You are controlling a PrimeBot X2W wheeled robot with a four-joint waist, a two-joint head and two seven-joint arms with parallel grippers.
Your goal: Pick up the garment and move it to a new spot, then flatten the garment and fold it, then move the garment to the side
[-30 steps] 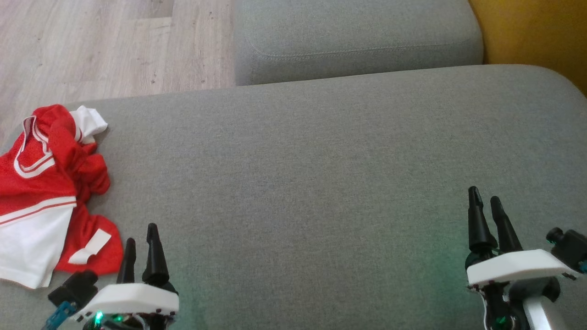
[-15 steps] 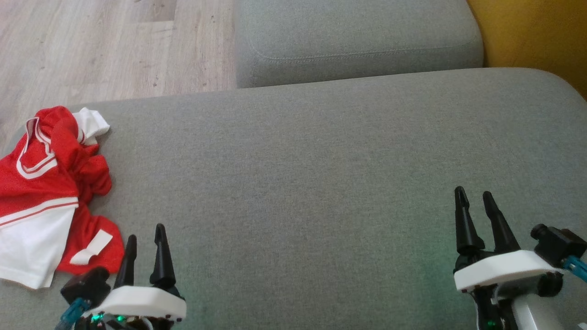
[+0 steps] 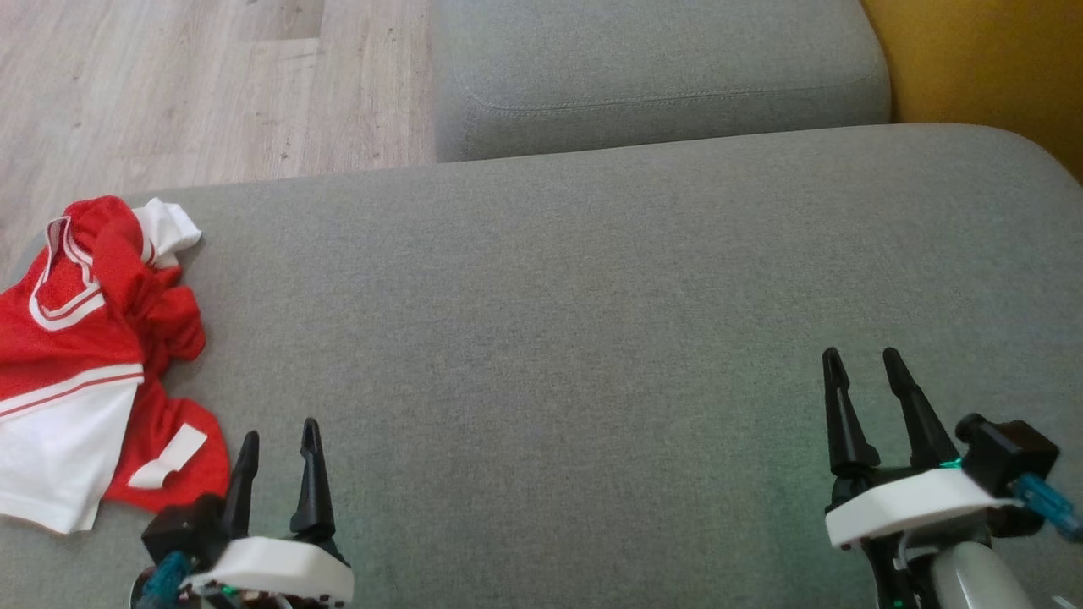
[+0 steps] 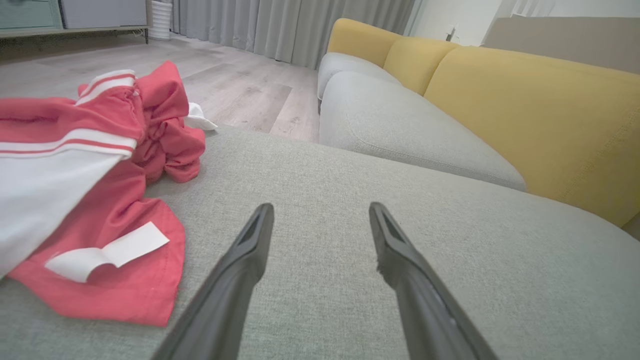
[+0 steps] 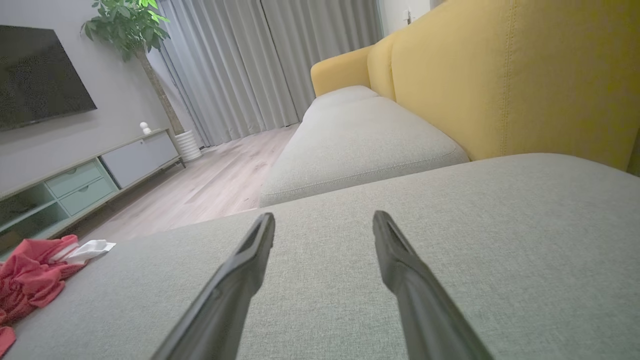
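Note:
A crumpled red and white garment [image 3: 85,355] lies bunched at the left edge of the grey sofa cushion [image 3: 592,304]. In the left wrist view the garment [image 4: 100,165] sits left of my fingers, a white label on its near red flap. My left gripper [image 3: 279,433] hovers open just right of the garment's near corner, nothing between its fingers. My right gripper [image 3: 865,362] stands open over the cushion at the lower right, far from the cloth. The right wrist view catches the garment [image 5: 35,275] at its far left edge.
A second grey seat cushion [image 3: 651,76] lies beyond, with the yellow sofa back [image 3: 990,68] on the right. Wooden floor [image 3: 186,93] borders the cushion's far left edge. A TV cabinet [image 5: 85,185] and potted plant [image 5: 130,30] stand across the room.
Both grippers have drifted: the left a little to the right and lower in the view, the right to the left. The garment has not moved. The camera shifted slightly.

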